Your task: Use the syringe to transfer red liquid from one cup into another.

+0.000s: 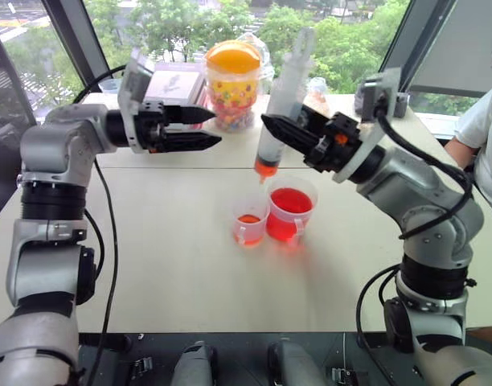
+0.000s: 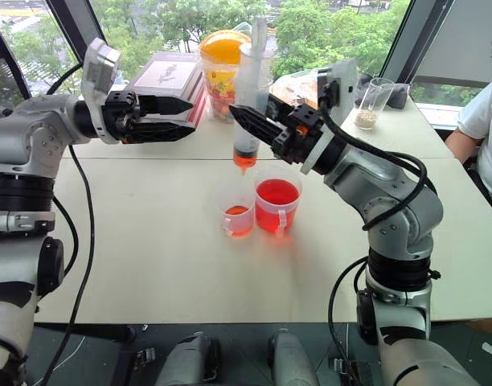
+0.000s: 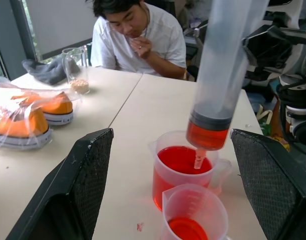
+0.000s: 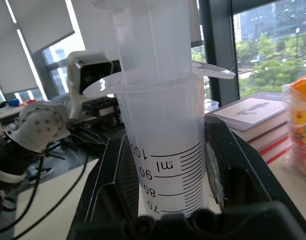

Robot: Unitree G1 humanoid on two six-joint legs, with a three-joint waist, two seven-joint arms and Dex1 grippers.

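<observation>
Your right pincer (image 1: 272, 129) gripped the syringe (image 1: 283, 104) upright above the smaller cup (image 1: 250, 223); your left pincer (image 1: 204, 128) stood open, left of it.

Clear plastic syringe (image 1: 282, 112) and cups (image 1: 292, 214); matt, smooth table (image 1: 149, 241); rough black jaws.

The syringe (image 4: 163, 150) was cut off at its top and bottom in the right wrist view, its barrel partly hidden by the right gripper (image 1: 272, 127), and the person (image 1: 485, 137) was cut off at the edge.
</observation>
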